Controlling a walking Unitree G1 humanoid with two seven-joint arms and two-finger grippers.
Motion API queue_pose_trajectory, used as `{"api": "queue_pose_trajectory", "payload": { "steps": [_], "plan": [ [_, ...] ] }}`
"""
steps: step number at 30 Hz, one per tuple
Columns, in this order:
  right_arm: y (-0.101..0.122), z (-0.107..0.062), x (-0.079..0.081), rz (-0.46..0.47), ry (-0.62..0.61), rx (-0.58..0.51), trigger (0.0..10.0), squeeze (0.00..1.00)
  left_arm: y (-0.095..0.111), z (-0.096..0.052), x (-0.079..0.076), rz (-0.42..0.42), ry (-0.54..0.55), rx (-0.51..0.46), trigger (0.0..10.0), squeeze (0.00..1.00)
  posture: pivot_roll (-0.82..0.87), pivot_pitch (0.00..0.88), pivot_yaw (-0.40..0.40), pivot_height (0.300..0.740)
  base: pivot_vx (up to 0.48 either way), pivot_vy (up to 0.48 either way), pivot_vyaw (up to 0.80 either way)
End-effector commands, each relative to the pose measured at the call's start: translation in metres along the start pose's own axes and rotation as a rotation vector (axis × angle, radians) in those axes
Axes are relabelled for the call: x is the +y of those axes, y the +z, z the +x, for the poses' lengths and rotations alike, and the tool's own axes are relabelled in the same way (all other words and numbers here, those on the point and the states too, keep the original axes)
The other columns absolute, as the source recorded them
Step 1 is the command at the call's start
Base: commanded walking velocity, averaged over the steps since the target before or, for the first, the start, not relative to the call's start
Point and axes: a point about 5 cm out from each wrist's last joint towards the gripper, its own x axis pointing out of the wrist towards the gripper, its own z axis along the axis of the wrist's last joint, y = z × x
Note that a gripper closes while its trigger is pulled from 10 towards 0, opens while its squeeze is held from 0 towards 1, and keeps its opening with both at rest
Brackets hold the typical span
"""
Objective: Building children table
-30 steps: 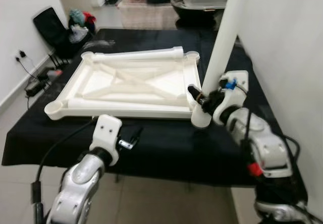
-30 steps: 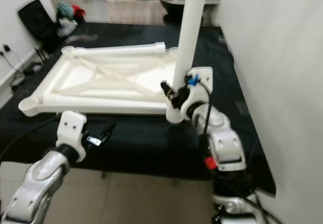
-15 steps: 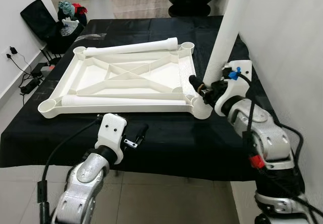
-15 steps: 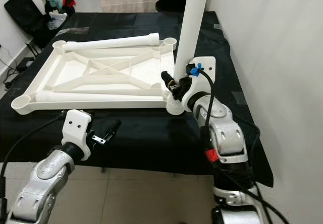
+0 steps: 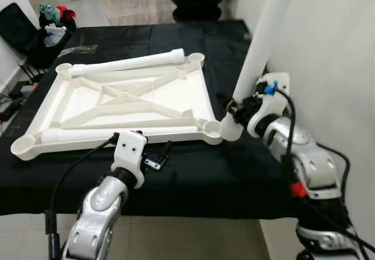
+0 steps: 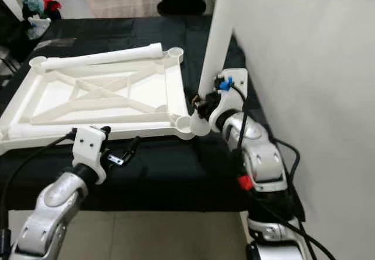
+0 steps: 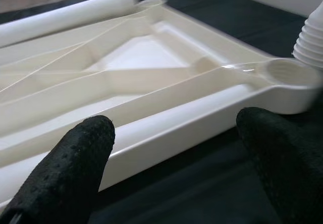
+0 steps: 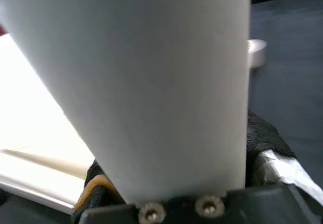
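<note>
Plastic, white and ribbed with crossed braces, the upturned children's tabletop [image 5: 126, 99] lies flat on the black cloth-covered table [image 5: 193, 172] before me, a round socket at each corner. My right gripper [image 5: 233, 108] is clamped on a long white plastic table leg [image 5: 261, 43], which stands nearly upright and leans a little away from me. Its threaded lower end [image 5: 230, 130] sits just beside the near right corner socket [image 5: 209, 128], touching or almost touching its outer edge; I cannot tell which. In my right wrist view the leg [image 8: 146, 82] runs between the black fingers [image 8: 262, 133].

My left gripper [image 5: 159, 156] hovers low over the black cloth just in front of the tabletop's near edge, its two fingers [image 7: 75, 158] spread apart and empty. A second white leg [image 5: 126, 62] lies along the far rim of the tabletop, and a third [image 5: 76, 134] lies along the near rim.
</note>
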Motion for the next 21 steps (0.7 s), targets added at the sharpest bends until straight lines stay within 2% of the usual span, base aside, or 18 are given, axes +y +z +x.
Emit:
{"api": "queue_pose_trajectory", "payload": {
  "steps": [1, 5, 7, 11, 14, 16, 19, 21],
  "plan": [
    [0.005, 0.0, 0.014, -0.023, 0.077, -0.033, 10.0, 0.0, -0.008, -0.003, 0.002, -0.002, 0.004, 0.029, 10.0, 0.0, -0.09, 0.089, 0.021, 0.74, 0.255, 0.0, 0.0],
    [0.002, 0.001, 0.018, -0.026, 0.08, -0.018, 10.0, 0.0, -0.007, -0.002, -0.001, 0.009, -0.022, 0.021, 10.0, 0.0, -0.09, 0.084, 0.022, 0.74, 0.126, 0.0, 0.0],
    [0.003, 0.0, 0.017, 0.004, 0.093, -0.031, 10.0, 0.0, -0.008, -0.002, -0.007, 0.053, -0.065, 0.026, 10.0, 0.0, -0.09, 0.083, 0.022, 0.74, 0.0, 0.0, 0.0],
    [0.006, -0.002, 0.018, 0.018, 0.12, -0.048, 10.0, 0.0, -0.008, -0.002, -0.008, 0.059, -0.072, 0.02, 10.0, 0.0, -0.09, 0.076, 0.025, 0.74, 0.0, 0.0, 0.0],
    [0.016, -0.008, 0.022, 0.031, 0.215, -0.093, 10.0, 0.0, -0.008, -0.002, -0.008, 0.056, -0.081, 0.016, 10.0, 0.0, -0.09, 0.069, 0.027, 0.74, 0.0, 0.0, 0.0],
    [0.021, -0.011, 0.024, 0.024, 0.258, -0.114, 10.0, 0.0, -0.009, -0.002, -0.008, 0.056, -0.085, 0.016, 10.0, 0.0, -0.09, 0.069, 0.029, 0.74, 0.0, -0.255, 0.0],
    [0.022, -0.012, 0.023, 0.027, 0.261, -0.117, 10.0, 0.0, -0.009, -0.002, -0.009, 0.06, -0.092, 0.016, 10.0, 0.0, -0.09, 0.068, 0.03, 0.74, 0.0, -0.469, 0.0],
    [0.025, -0.014, 0.017, 0.024, 0.256, -0.109, 10.0, 0.0, -0.008, -0.002, -0.009, 0.057, -0.099, 0.016, 10.0, 0.0, -0.1, 0.066, 0.033, 0.74, 0.0, -0.232, 0.0]
  ]
}}
